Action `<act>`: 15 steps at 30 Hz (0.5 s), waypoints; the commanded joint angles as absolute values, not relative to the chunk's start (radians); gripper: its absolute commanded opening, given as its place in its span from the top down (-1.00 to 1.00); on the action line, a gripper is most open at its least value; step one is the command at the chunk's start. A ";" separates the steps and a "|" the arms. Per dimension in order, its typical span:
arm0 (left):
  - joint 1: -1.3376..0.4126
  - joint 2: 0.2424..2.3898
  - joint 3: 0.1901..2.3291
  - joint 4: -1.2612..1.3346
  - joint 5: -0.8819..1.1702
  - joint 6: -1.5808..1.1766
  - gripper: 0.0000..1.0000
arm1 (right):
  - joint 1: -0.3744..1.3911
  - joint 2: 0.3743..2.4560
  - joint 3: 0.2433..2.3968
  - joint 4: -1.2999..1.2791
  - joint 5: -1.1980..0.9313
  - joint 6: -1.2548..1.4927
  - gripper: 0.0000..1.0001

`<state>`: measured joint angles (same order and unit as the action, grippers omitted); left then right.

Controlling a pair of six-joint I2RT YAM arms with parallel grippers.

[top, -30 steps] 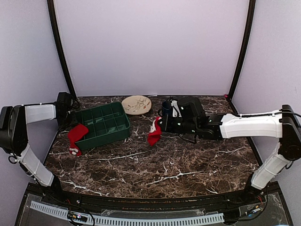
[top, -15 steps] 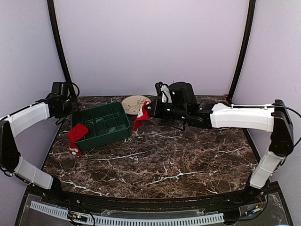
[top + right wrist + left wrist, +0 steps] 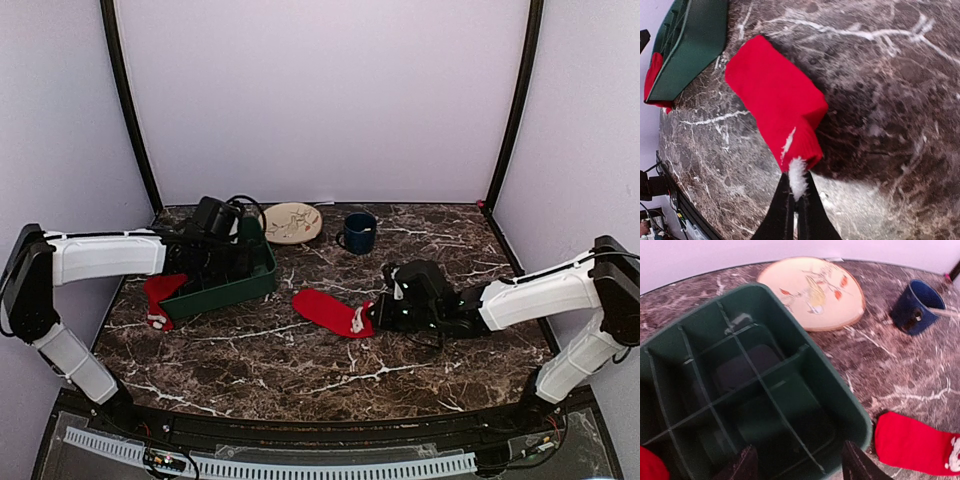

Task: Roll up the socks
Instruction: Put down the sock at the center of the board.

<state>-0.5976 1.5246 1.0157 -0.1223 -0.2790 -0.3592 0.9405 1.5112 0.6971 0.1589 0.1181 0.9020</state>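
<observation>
Right tool [image 3: 795, 186]: my two fingers are pressed together, pinching the white trim [image 3: 796, 179] at one end of a red sock [image 3: 775, 105].
Right tool's place: low over the counter [image 3: 350, 375], right of centre, pointing left at the sock.
Red sock in my right tool: it lies flat on the counter near the middle, stretching from my fingertips away toward the green bin [image 3: 262, 276]. The pinched end has a fold. It does not touch the bin.
Left tool [image 3: 797, 462]: my fingers are spread wide with nothing between them.
Left tool's place: above the green bin, looking down into its compartments; I cannot tell whether the fingertips touch the dividers.
Green bin: it sits on the left part of the counter, split by thin dividers into a grid. The compartments look dark, and I cannot make out what they hold.
Second red sock [image 3: 160, 292]: it drapes over the bin's near-left end, partly hanging down onto the counter.
Plate [image 3: 290, 222]: pale with a small painted pattern, just beyond the bin's far corner, near the back wall.
Blue mug [image 3: 358, 232]: it stands to the right of the plate, apart from it, also near the back.
</observation>
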 commanded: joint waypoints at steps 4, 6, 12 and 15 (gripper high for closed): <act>-0.763 1.645 1.083 -0.064 -0.283 -0.303 -0.18 | 0.944 1.447 0.637 0.155 0.202 0.999 0.83; -0.786 1.678 1.094 -0.054 -0.265 -0.290 -0.18 | 0.944 1.454 0.633 0.141 0.201 1.008 0.80; -0.824 1.764 1.129 -0.031 -0.198 -0.284 -0.16 | 0.943 1.469 0.627 0.107 0.202 1.035 0.73; -0.837 1.811 1.158 -0.040 -0.178 -0.283 -0.15 | 0.944 1.469 0.627 0.084 0.201 1.043 0.66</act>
